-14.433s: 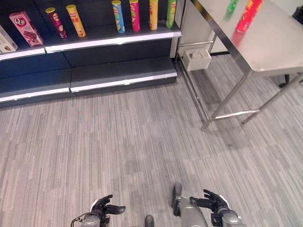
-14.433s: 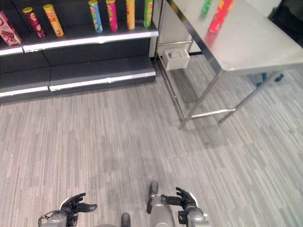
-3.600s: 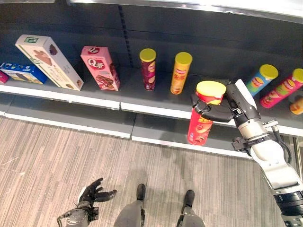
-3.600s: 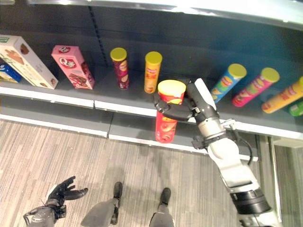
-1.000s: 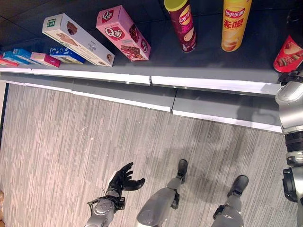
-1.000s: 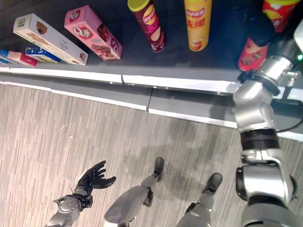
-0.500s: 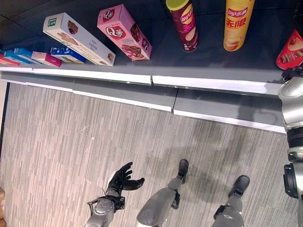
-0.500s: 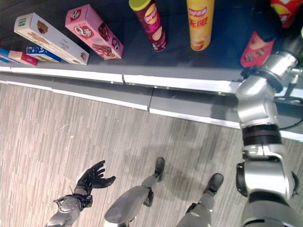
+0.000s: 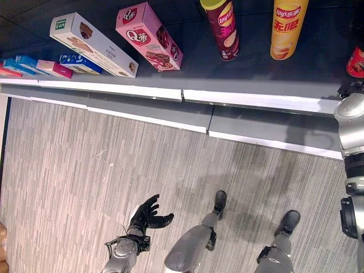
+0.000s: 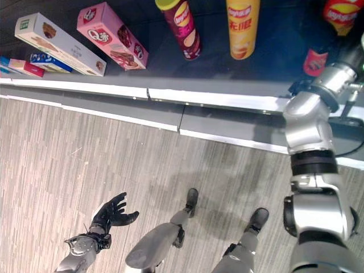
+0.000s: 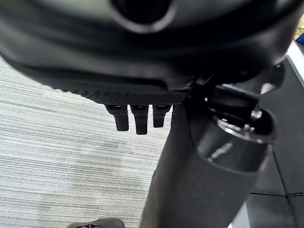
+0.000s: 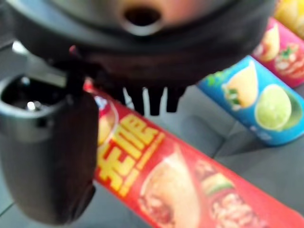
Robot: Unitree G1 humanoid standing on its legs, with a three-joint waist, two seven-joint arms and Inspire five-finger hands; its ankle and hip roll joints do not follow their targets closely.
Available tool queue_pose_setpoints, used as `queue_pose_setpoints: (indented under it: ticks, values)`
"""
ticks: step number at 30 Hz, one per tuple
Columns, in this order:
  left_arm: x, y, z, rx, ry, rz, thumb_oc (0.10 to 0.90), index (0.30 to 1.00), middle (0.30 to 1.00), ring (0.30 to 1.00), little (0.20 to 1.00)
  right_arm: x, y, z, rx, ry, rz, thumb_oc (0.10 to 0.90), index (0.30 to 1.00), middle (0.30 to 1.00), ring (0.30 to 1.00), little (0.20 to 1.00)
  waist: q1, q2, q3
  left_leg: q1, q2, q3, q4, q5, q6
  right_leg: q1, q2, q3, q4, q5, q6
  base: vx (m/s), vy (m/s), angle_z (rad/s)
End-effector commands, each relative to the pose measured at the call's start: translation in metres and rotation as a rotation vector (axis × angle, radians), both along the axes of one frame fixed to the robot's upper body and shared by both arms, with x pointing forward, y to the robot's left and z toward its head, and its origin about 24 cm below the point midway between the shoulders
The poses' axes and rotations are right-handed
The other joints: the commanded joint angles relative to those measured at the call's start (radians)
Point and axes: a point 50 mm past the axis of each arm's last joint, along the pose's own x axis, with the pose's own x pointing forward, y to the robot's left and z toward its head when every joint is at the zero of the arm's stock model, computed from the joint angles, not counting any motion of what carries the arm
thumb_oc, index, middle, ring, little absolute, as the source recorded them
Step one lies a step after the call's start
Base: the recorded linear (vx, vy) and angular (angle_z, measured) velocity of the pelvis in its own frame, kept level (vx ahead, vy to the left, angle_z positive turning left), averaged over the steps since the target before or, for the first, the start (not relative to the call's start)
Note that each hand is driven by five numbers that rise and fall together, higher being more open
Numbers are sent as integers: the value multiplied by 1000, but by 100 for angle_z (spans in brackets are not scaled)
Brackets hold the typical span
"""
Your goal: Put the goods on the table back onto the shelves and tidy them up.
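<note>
A red crisp can (image 10: 314, 61) stands on the dark shelf (image 10: 216, 74) at the far right, to the right of a yellow can (image 10: 242, 28). My right hand (image 10: 311, 28) reaches in over the shelf edge and covers the can's middle. In the right wrist view the thumb (image 12: 47, 156) lies against the red can (image 12: 156, 185) and the fingers (image 12: 147, 102) sit just past it. My left hand (image 9: 147, 215) hangs low over the floor, fingers relaxed and holding nothing.
Along the shelf from the left stand small flat boxes (image 9: 34, 63), a long white box (image 9: 91, 42), a pink box (image 9: 149, 35) and a maroon can (image 9: 223, 28). A blue can (image 12: 256, 104) and a pink can (image 12: 285, 52) lie beyond the red one. A lower shelf (image 9: 153, 111) juts out beneath.
The red can has gone deeper onto the shelf with my right hand; less of its base shows now. The left hand has stayed where it was.
</note>
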Motion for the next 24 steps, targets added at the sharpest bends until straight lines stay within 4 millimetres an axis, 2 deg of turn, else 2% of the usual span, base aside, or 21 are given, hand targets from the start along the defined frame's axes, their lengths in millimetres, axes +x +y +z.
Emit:
queue_pose_setpoints:
  ticks: [1, 7, 10, 11, 17, 18, 19, 20, 24]
  values:
    - [7, 14, 11, 96, -61, -39, 800, 900, 900, 900, 900, -20, 11, 43, -159, -165, 19, 800, 900, 900, 900, 900, 0, -4, -43, -21, 25, -30, 1, -39, -71, 31, -65, 84, 73, -108, 71, -16, -8, 7]
    - [7, 14, 9, 109, -42, -39, 800, 900, 900, 900, 900, -33, 30, 40, -147, -303, 103, 800, 900, 900, 900, 900, -16, -24, -54, -1, 36, -19, 1, -46, -71, 53, -57, 86, 59, -106, 70, -23, -8, 4]
    - [6, 16, 7, 120, -30, -31, 800, 900, 900, 900, 900, -39, 40, 33, -146, -342, 151, 800, 900, 900, 900, 900, -27, -42, -62, 14, 44, -13, 1, -51, -70, 68, -50, 86, 53, -106, 68, -5, -12, 0]
    - [5, 17, 6, 124, -19, -26, 800, 900, 900, 900, 900, -40, 45, 25, -141, -340, 179, 800, 900, 900, 900, 900, -36, -57, -68, 28, 52, -9, 2, -56, -70, 82, -45, 87, 48, -108, 66, -11, -32, 1]
    - [2, 19, 3, 131, -2, -13, 800, 900, 900, 900, 900, -46, 56, 11, -131, -354, 242, 800, 900, 900, 900, 900, -54, -84, -76, 52, 68, 1, 2, -64, -72, 104, -30, 92, 35, -107, 61, -6, -12, -1]
    - [2, 19, 2, 135, 4, -13, 800, 900, 900, 900, 900, -47, 59, 8, -131, -356, 259, 800, 900, 900, 900, 900, -60, -94, -79, 56, 72, 5, 3, -64, -74, 107, -25, 95, 31, -106, 60, -35, -49, -5]
    - [1, 19, 1, 129, 11, 4, 800, 900, 900, 900, 900, -51, 66, 1, -131, -362, 307, 800, 900, 900, 900, 900, -71, -115, -86, 65, 85, 14, 2, -66, -75, 113, -13, 98, 23, -105, 56, -26, -42, -5]
    - [0, 20, 1, 130, 13, 4, 800, 900, 900, 900, 900, -52, 66, 1, -130, -360, 307, 800, 900, 900, 900, 900, -70, -116, -86, 66, 86, 15, 2, -66, -75, 114, -13, 99, 22, -104, 56, -17, -33, -7]
    - [-7, 23, -7, 138, 61, 36, 800, 900, 900, 900, 900, -70, 80, -10, -103, -419, 419, 800, 900, 900, 900, 900, -99, -152, -92, 90, 102, 30, 2, -73, -76, 127, 1, 109, 16, -105, 51, 8, -11, -14]
